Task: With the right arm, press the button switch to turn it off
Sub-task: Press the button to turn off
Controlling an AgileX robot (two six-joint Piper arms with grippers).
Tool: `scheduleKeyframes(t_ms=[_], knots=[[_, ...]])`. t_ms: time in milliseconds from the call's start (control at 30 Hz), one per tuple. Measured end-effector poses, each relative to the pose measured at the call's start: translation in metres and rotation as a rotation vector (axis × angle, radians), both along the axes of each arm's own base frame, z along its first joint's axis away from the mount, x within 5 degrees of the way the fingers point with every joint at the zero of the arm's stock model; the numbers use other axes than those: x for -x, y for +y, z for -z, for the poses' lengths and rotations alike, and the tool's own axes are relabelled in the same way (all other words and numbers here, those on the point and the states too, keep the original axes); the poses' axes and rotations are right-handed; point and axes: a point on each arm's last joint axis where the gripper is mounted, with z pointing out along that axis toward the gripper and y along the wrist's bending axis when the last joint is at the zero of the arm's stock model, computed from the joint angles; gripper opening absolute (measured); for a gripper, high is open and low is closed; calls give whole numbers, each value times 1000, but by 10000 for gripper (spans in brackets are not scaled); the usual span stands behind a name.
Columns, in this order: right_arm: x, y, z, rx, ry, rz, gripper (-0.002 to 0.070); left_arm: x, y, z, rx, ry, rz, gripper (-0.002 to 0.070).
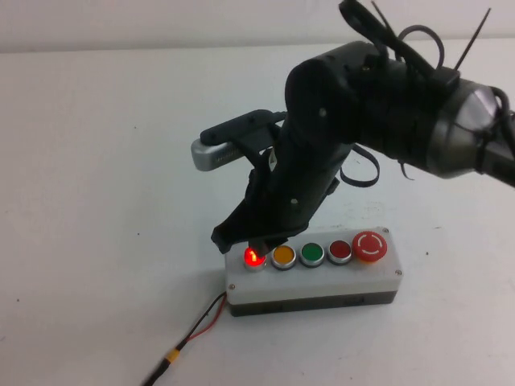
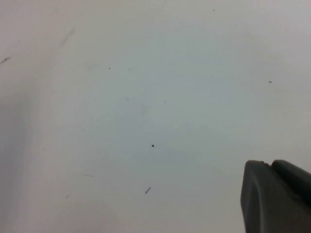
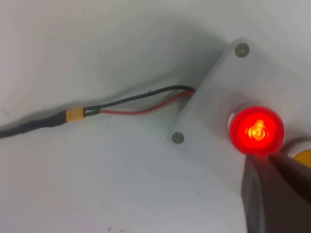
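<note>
Gripper [image 1: 256,241] of right arm [image 1: 354,112] over round glowing translucent button switch [image 1: 253,257]; left gripper [image 2: 277,196] elsewhere.

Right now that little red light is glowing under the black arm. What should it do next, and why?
Probably ease the right gripper straight down a touch. It sits just over the button switch, which glows, so it seems not yet switched off. The right wrist view shows the fingers at the button's edge, so a small nudge toward its centre may help. The left gripper sits over bare table, away from the box.
</note>
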Motion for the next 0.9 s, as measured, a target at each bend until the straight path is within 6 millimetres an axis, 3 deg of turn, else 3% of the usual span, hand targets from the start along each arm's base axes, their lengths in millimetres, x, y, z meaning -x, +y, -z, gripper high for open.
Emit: scheduleKeyframes(t_ms=[367, 900], knots=[[-15, 14, 22, 39, 25, -4, -15, 0, 0, 0, 0, 0, 0, -2], [-16, 15, 25, 64, 26, -11, -15, 0, 0, 0, 0, 0, 0, -2]])
